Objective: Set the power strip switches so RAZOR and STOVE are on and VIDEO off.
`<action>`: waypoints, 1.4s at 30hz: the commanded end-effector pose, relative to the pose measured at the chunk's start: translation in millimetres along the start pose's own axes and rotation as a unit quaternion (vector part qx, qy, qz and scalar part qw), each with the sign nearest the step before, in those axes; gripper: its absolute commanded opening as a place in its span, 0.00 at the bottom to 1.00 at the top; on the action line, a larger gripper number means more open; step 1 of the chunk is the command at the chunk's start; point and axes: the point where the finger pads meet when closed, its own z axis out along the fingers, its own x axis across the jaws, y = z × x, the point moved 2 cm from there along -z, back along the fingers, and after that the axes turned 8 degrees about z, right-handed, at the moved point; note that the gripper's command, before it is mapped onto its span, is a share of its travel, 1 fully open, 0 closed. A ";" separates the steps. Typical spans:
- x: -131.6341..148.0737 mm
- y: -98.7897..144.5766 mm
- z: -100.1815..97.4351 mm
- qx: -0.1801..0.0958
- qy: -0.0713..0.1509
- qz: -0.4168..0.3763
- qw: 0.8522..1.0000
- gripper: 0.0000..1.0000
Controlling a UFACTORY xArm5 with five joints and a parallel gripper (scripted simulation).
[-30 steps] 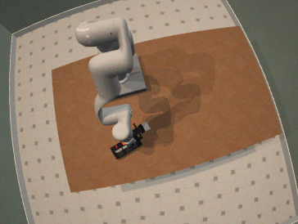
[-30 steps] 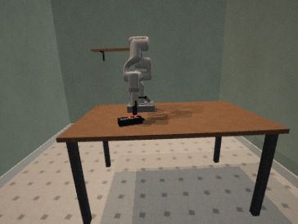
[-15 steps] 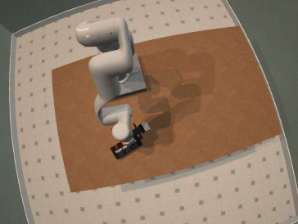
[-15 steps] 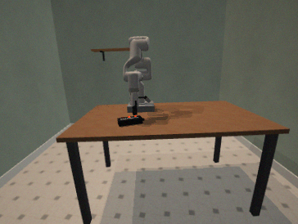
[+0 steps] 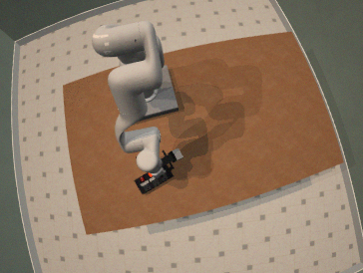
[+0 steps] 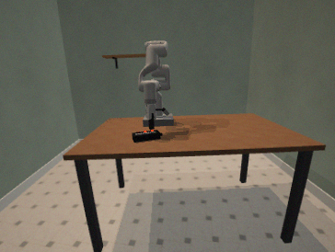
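The black power strip (image 5: pixel 154 180) lies flat on the brown table near its front left part; it also shows in the exterior view (image 6: pixel 147 135). Small orange-red lit switches show on its top; the labels are too small to read. My gripper (image 6: pixel 151 124) is shut with nothing in it and points straight down right above the strip's middle. From above the arm's wrist (image 5: pixel 148 158) hides the fingers and part of the strip. I cannot tell whether the fingertips touch a switch.
The arm's grey base plate (image 5: pixel 161 97) sits at the back of the table. A small wooden shelf (image 6: pixel 124 56) hangs on the back wall. The table's front edge (image 6: pixel 193 152) is close to the strip.
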 end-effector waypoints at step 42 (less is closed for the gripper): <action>1.0 0.7 4.0 0.000 0.002 0.000 1.000 0.00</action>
